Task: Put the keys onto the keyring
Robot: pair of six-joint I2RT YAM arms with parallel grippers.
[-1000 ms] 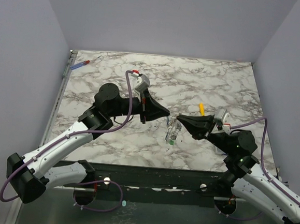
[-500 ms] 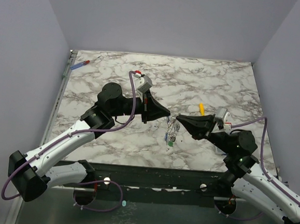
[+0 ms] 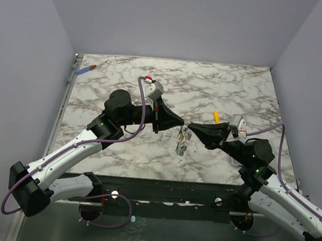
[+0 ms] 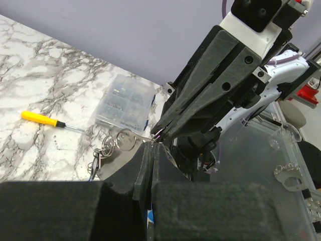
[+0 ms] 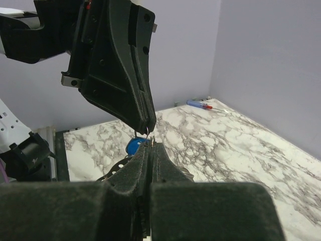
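Above the middle of the marble table my left gripper (image 3: 180, 123) and right gripper (image 3: 190, 126) meet tip to tip, both shut. A thin silver keyring (image 4: 126, 139) sticks out beside the left gripper's (image 4: 152, 146) tips, its wire running to where the right gripper's tip (image 4: 159, 134) touches. In the right wrist view the left gripper's tip (image 5: 147, 131) pinches a small wire loop, and the right gripper (image 5: 152, 145) pinches ring wire just below it. A bunch of keys (image 3: 182, 145) hangs under the tips. One blue tag (image 5: 133, 145) shows. The exact grip points are partly hidden.
A yellow-handled screwdriver (image 3: 216, 117) lies behind the right gripper. A small clear plastic box (image 4: 125, 103) sits on the table near the right arm. A blue and red screwdriver (image 3: 87, 69) lies at the far left corner. Purple walls enclose the table.
The left gripper has shifted slightly right, the right gripper slightly left, closing the gap between the tips. The hanging keys moved a little left. Both grippers stayed shut.
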